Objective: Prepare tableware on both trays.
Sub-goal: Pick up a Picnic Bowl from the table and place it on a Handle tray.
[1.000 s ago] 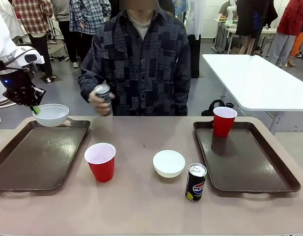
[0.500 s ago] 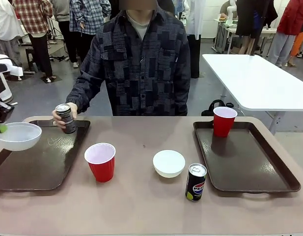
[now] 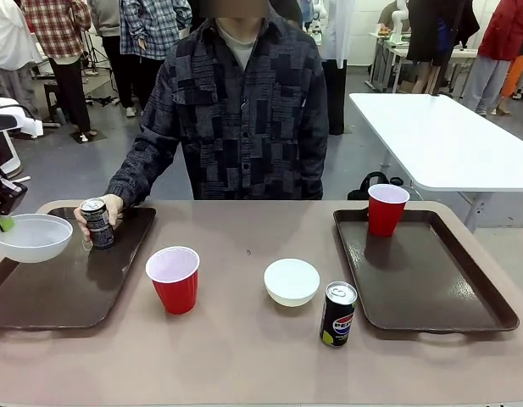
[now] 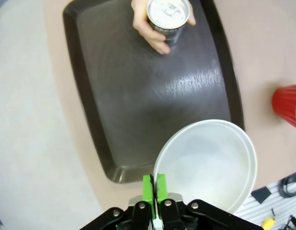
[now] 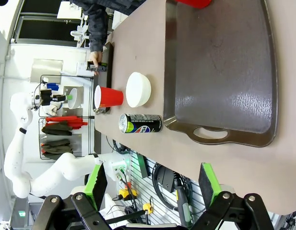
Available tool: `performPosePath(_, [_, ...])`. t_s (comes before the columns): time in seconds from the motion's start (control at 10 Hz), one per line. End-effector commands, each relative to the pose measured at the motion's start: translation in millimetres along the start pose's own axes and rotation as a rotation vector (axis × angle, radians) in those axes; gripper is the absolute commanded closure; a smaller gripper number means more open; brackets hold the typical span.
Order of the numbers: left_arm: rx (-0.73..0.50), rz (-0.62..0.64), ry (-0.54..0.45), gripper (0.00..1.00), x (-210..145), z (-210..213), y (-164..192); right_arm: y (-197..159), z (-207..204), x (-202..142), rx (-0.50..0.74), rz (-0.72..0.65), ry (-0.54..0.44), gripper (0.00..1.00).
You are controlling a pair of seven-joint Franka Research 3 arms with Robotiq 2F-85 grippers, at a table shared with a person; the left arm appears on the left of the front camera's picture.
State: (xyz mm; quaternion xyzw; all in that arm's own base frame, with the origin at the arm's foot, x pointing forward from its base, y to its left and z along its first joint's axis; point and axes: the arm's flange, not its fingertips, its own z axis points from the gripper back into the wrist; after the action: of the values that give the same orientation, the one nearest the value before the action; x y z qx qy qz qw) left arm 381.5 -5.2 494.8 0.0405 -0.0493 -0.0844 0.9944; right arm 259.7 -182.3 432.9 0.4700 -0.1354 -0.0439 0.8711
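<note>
- Over the last second the slim black can (image 3: pixel 97 223) has come down from in front of the person's chest to the far part of the left tray (image 3: pixel 66 292). The held bowl (image 3: pixel 32 237) has swung from that tray's far corner out to its left edge.
- The person's hand (image 3: pixel 110 209) is wrapped round the can, which stands upright with its silver top and pull-tab facing up. From these angles I cannot be sure its base touches the tray. The white print on its side is too small to read.
- The left gripper (image 4: pixel 154 191) has its green pads (image 4: pixel 147 189) pressed together on the rim of that white bowl, pinching it. In the left wrist view the bowl hangs mouth-up over the tray's corner and the table's edge.
- On the table (image 3: pixel 244 365) between the trays, a red cup (image 3: pixel 174 278) with a white inside stands just beside the left tray.
- The second white bowl (image 3: pixel 292 281) sits near the middle.
- The Pepsi can (image 3: pixel 338 314) stands upright just beside the right tray (image 3: pixel 431 284). Its round Pepsi logo and a yellow-green patch face the front camera.
- The other red cup (image 3: pixel 386 209) stands in the right tray's far left corner.
- The right gripper (image 5: pixel 152 184) has its jaws spread wide with nothing between them, off the near end of the right tray by the cut-out handle.
</note>
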Motion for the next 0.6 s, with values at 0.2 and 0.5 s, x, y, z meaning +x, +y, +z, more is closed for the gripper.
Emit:
performPosePath(0.2, [-0.023, 0.023, -0.048, 0.96, 23, -29, 4, -2, 0, 1, 0.016, 0.007, -0.008, 0.0])
performPosePath(0.5, [-0.117, 0.058, -0.008, 0.96, 26, -73, 7, -2, 0, 1, 0.016, 0.007, -0.008, 0.0])
